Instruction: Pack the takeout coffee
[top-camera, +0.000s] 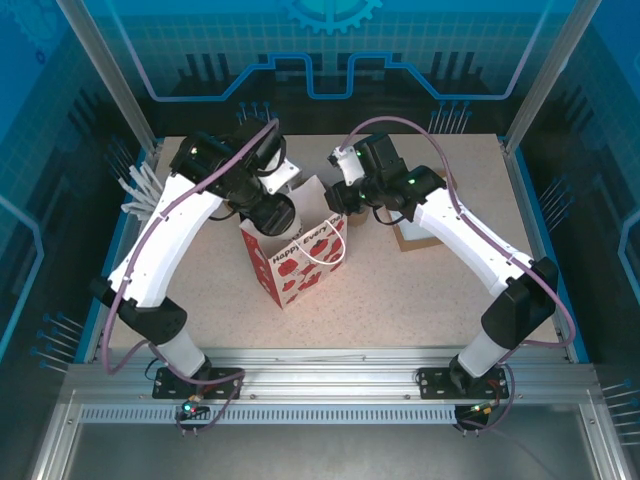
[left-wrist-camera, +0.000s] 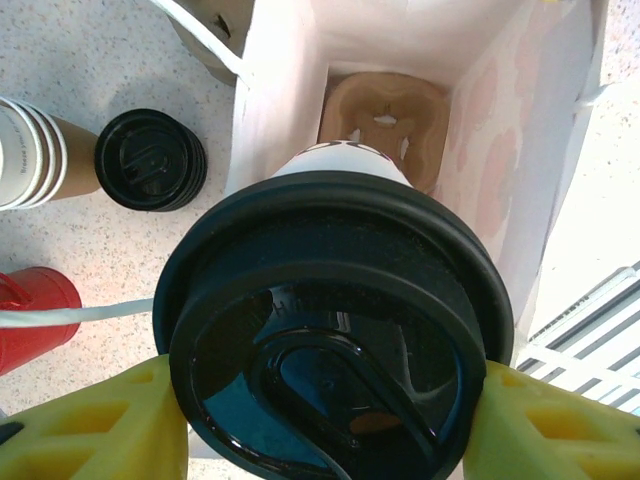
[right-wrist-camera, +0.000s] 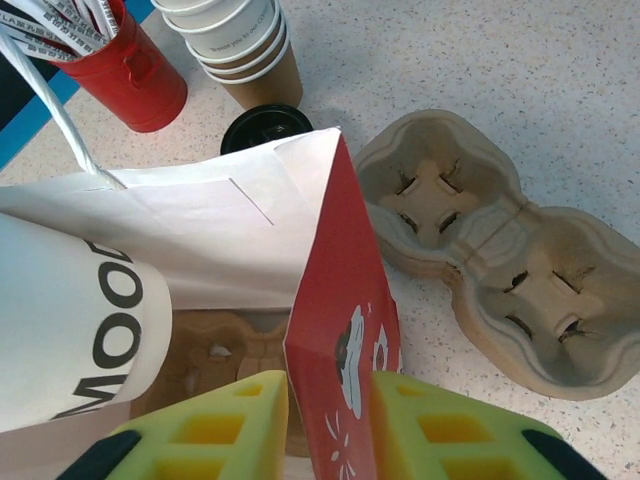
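The takeout coffee (left-wrist-camera: 335, 330), a pale paper cup with a black lid, hangs over the open mouth of the red-and-white paper bag (top-camera: 300, 262). My left gripper (left-wrist-camera: 325, 400) is shut on it, with a yellow finger (left-wrist-camera: 100, 420) pressing each side just under the lid. The cup's printed white side (right-wrist-camera: 70, 320) leans in over the bag. My right gripper (right-wrist-camera: 330, 410) is partly open around the bag's red side wall (right-wrist-camera: 340, 300), one finger inside and one outside. A brown cup carrier (left-wrist-camera: 385, 115) lies at the bottom of the bag.
A second brown cup carrier (right-wrist-camera: 490, 250) lies on the table right of the bag. Behind the bag stand a stack of lidless paper cups (right-wrist-camera: 240, 40), a pile of black lids (left-wrist-camera: 150, 160) and a red container of stirrers (right-wrist-camera: 125, 65).
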